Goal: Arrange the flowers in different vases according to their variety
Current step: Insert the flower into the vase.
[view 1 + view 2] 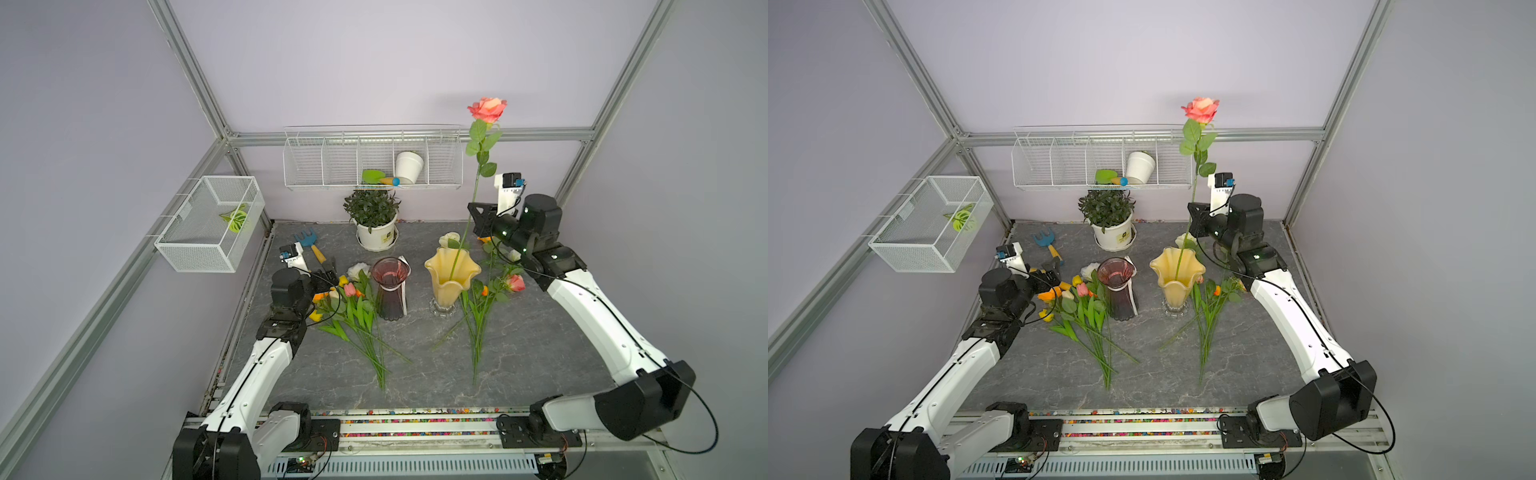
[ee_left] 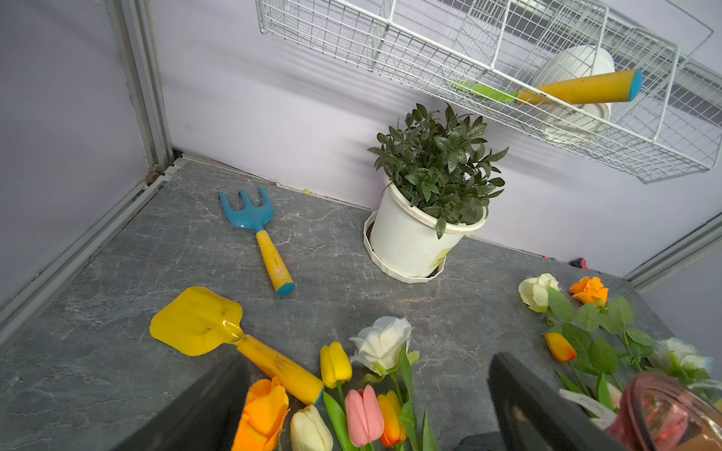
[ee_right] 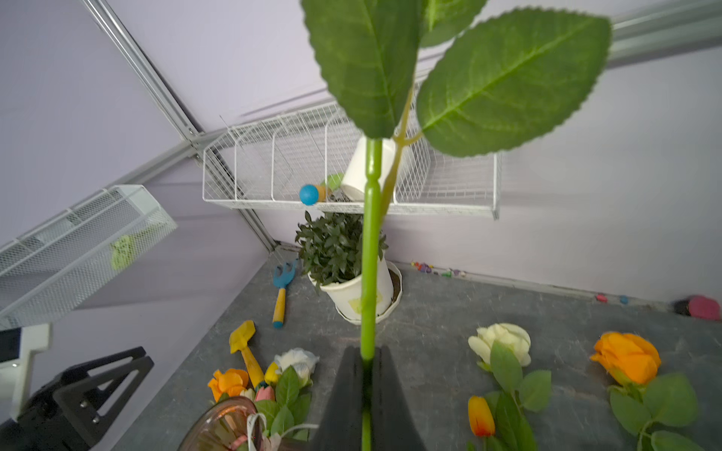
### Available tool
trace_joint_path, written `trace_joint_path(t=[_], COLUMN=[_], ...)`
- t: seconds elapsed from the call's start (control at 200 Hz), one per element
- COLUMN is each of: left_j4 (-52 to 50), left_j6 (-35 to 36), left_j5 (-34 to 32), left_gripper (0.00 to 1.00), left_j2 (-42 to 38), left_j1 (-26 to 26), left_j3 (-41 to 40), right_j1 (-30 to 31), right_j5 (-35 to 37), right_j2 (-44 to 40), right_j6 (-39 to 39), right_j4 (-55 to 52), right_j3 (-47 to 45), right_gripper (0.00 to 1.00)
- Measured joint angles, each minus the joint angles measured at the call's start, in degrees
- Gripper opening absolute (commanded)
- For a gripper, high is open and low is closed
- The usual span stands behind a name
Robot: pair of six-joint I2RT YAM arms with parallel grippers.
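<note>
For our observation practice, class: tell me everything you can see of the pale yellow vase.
The pale yellow vase looks like glossy, translucent glass, with a wavy flared rim narrowing to a clear foot. It stands upright on the grey table, apart from the purple vase. One rose stem dips into its mouth, pinched higher up by the right gripper. Beside its foot lie loose flowers; whether they touch it is unclear.

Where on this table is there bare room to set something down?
Bare: the grey marbled table along its front edge, and the wedge between the mostly-tulip pile and the mostly-rose pile, in front of the dark purple ribbed vase and the pale yellow wavy vase. Crowded: where those piles flank the vases.
</note>
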Motion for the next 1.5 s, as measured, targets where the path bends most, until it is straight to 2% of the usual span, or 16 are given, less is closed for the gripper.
trace_joint_path(t=[0.21, 0.29, 0.33, 0.39, 0.475, 0.745, 0.885, 1.09, 1.205, 1.32, 1.505], left_j4=[0.0, 0.0, 0.0, 0.0, 0.0, -0.2, -2.6, -14.4, -21.6, -25.4, -24.7], left_j6=[0.0, 0.0, 0.0, 0.2, 0.3, 0.4, -1.9, -12.7, -20.9, -28.6, -39.4], left_j5=[0.0, 0.0, 0.0, 0.1, 0.1, 0.0, -0.1, 0.4, 3.6, 8.9, 15.1], left_gripper=[1.00, 1.00, 1.00, 1.00, 1.00, 1.00, 0.93, 0.85, 0.82, 0.82, 0.82], left_j2=[-0.1, -0.3, -0.5, -0.7, -0.9, -1.1, -1.7, -2.0, -0.7, 2.9, 9.5], left_j1=[0.0, 0.0, 0.0, 0.0, 0.0, -0.2, -0.4, -0.5, -0.7, -2.4, -7.5], left_j3=[0.0, 0.0, 0.0, 0.0, 0.0, 0.0, 0.6, 5.7, 7.7, 6.7, 1.2], right_j1=[0.1, 0.5, 0.8, 1.2, 1.9, 3.8, 5.6, 10.0, 12.5, 15.1, 16.7], right_j5=[0.2, 0.2, 0.2, 0.2, 0.2, 0.4, 0.4, -0.4, -1.7, -2.8, -4.4], right_j2=[-1.3, -1.2, -1.0, -0.5, 0.2, -0.9, -4.5, -11.1, -12.2, -12.0, -10.2], right_j6=[-0.5, -0.6, -0.8, -1.5, -2.2, -3.5, -5.4, -10.6, -13.9, -16.3, -18.3], right_j4=[0.4, 0.4, 0.3, -0.1, -0.5, -4.0, -8.5, -16.9, -22.4, -27.3, -30.4], right_j3=[-4.3, -5.3, -5.7, -6.0, -6.5, -8.8, -9.4, -9.1, -7.6, -5.7, -5.2], right_gripper=[0.00, 0.31, 0.42, 0.52, 0.59, 0.64, 0.65, 0.59, 0.55, 0.52, 0.48])
